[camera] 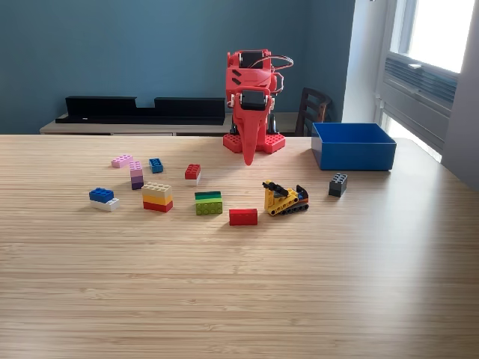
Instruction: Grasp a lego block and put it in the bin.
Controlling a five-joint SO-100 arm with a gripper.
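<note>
Red: my arm (pixel 253 101) is red plastic, folded at the far edge of the worktop (pixel 239 284), on a red base.
My tool: my tool (pixel 248 157) points down at a slant, its tip just above the worktop. The jaws look drawn together to a single point, but from this angle I cannot tell for certain. It has hold of nothing.
Bin: the bin (pixel 352 146) is bright blue and open-topped. It stands at the exterior view's right of my tool, near it but apart, at about the same depth.
Red block, near: a red block (pixel 192 172) on a white one lies just to the exterior view's left of my tool, slightly nearer the camera.
Red block, front: a flat red block (pixel 243 217) lies almost directly in front of my tool, well toward the camera.
Green stack: a green stack (pixel 209 203) sits left of that red block in the exterior view.
Yellow vehicle: a yellow vehicle (pixel 284 198) with black tracks sits in front of my tool, a little to the exterior view's right.
Grey block: a dark grey block (pixel 337 185) lies between the vehicle and the bin, touching neither.
Far-left group: a tan, yellow and red stack (pixel 157 197), a blue-on-white stack (pixel 102 199), a pink and purple piece (pixel 135 175), a pink plate (pixel 121 161) and a small blue block (pixel 156 165) lie well to the exterior view's left of my tool.
Contact: no block is touching my tool or the bin.
</note>
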